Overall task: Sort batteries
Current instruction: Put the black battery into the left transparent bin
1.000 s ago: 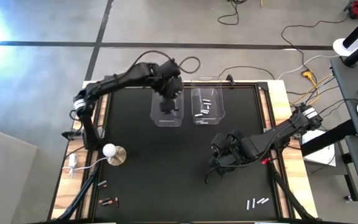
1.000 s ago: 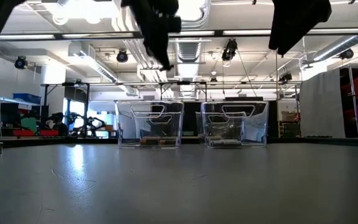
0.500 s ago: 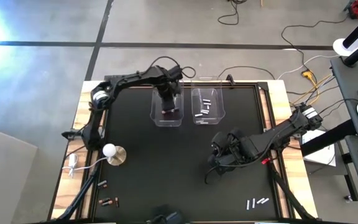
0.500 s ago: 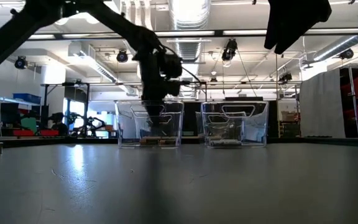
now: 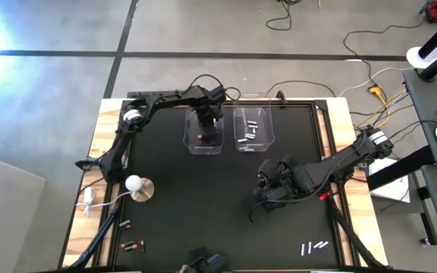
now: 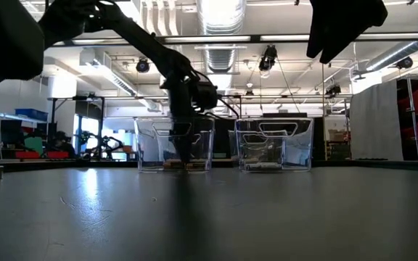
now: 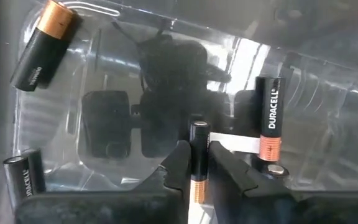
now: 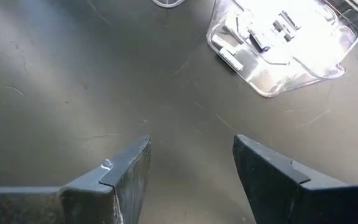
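Release is what we judge the step in hand to be: our left gripper hangs inside the left clear bin, its fingers close on either side of a dark copper-tipped battery; whether they are pinching it we cannot tell. We should open just above the bin's floor so it settles among the batteries lying there. Our right gripper, jaws spread and empty, waits well away from that bin. Loose batteries remain far from it.

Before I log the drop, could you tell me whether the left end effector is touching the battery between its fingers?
Touching. The left wrist view shows the left end effector with both fingers pressed against the dark, copper-ended battery, no gap, inside the clear bin.
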Controlling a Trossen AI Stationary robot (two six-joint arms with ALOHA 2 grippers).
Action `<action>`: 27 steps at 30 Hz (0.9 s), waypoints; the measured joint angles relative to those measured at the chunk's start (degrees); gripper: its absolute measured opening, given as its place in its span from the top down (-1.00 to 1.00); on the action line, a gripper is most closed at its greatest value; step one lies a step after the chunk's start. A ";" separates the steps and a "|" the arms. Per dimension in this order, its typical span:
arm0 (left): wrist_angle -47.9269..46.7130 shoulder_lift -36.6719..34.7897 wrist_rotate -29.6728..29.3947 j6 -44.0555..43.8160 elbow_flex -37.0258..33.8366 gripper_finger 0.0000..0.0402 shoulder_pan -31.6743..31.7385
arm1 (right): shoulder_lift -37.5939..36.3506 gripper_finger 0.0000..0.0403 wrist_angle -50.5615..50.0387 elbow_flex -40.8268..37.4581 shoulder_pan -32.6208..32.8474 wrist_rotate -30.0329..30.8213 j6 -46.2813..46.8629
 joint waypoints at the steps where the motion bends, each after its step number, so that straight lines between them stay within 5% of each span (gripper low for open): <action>1: 0.04 0.00 0.16 -0.32 0.00 0.80 0.02 | 0.00 -0.09 0.00 0.00 -0.11 0.00 0.01; 10: -2.40 -3.11 0.79 -1.51 -0.05 0.45 0.02 | -0.97 -0.09 -0.42 -0.02 -3.91 0.15 -5.24; 16: -8.50 -10.26 3.69 -6.47 0.20 0.39 -0.24 | -1.03 -0.09 -0.18 -0.04 -7.67 0.99 -11.99; 27: -11.66 -31.55 6.38 -23.55 -6.07 0.39 -10.68 | -1.01 -0.09 4.54 -0.17 -15.66 12.11 -41.94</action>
